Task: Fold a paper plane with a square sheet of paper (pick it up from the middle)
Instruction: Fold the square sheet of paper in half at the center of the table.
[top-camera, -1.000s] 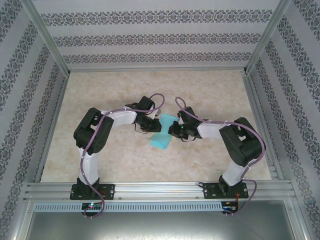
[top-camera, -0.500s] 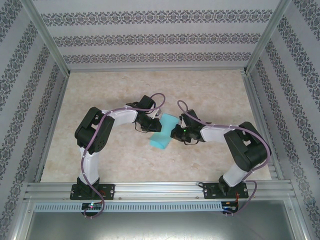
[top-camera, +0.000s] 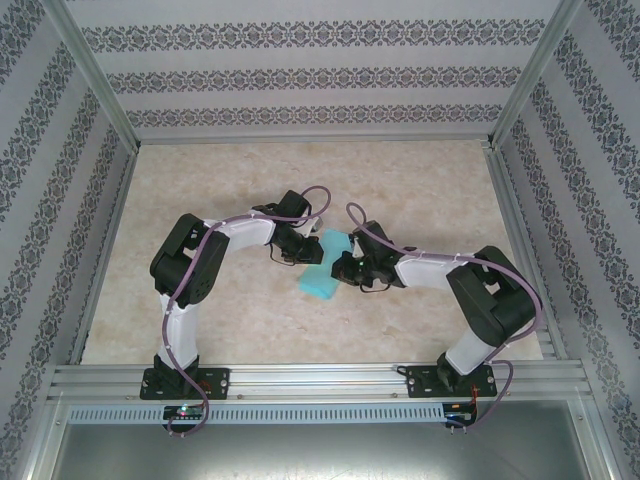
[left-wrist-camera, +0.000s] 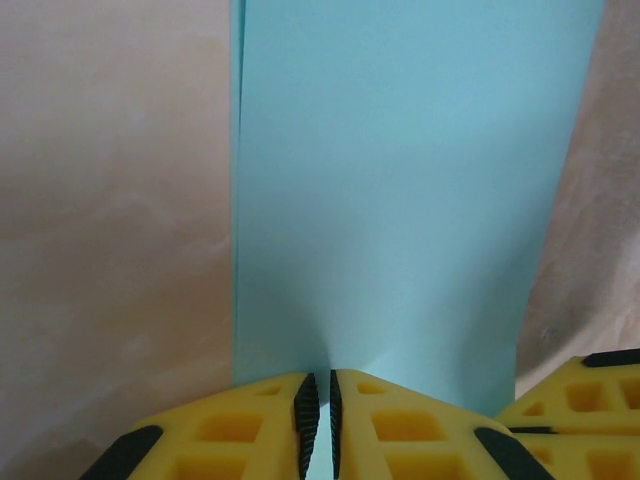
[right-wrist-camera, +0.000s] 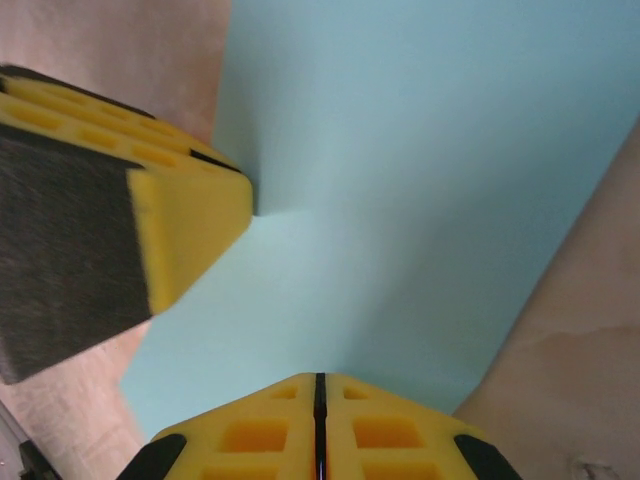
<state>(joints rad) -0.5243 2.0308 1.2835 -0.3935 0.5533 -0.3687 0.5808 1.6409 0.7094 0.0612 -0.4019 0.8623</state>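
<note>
From above, the left tool (top-camera: 308, 252) and the right tool (top-camera: 341, 268) meet from opposite sides near the middle of the bench (top-camera: 200, 190). Between them is the folded turquoise sheet of paper (top-camera: 320, 284).

In the left wrist view, the left tool (left-wrist-camera: 319, 385) is narrowed to a slit and presses down on the sheet.

In the right wrist view, the right tool (right-wrist-camera: 320, 388) is closed over the sheet. One of the left tool's fingers (right-wrist-camera: 190, 215) rests on the sheet near one edge.

Counting one turquoise sheet of paper (top-camera: 322, 281), one table (top-camera: 430, 190) lying beneath that sheet, and two grippers flanking it: left gripper (top-camera: 304, 253), right gripper (top-camera: 341, 268).
</note>
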